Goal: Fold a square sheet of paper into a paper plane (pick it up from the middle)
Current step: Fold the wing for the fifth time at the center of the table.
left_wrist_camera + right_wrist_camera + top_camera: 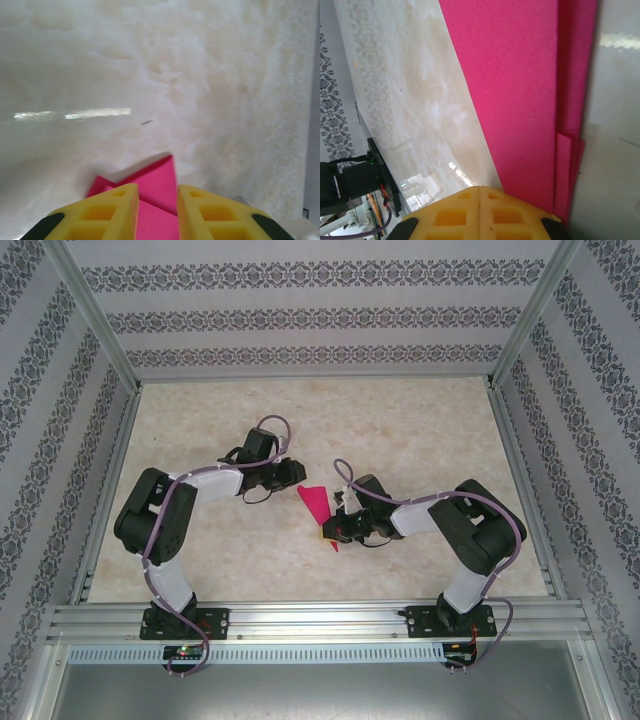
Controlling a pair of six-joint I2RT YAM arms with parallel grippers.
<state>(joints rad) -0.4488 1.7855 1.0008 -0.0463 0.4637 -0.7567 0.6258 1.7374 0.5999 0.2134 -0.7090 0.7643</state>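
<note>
The magenta-pink paper point(316, 506) lies flat on the table between the two arms, folded into a slim dart that tapers toward the near edge. My left gripper point(291, 478) is at its wide far end. In the left wrist view its yellow fingers point(117, 205) stand apart, open, over the layered paper point(162, 172). My right gripper point(334, 531) is at the narrow near end. In the right wrist view the right gripper point(480, 189) is shut, fingertips pressed together with nothing visible between them. The paper point(520, 90) with its long crease runs alongside and under them.
The marble-patterned table top point(400, 430) stretches open behind the paper. Aluminium rails point(320, 620) border the near edge and sides, and patterned walls point(320, 310) enclose the cell. A black base with cables point(350, 182) sits at the table's edge.
</note>
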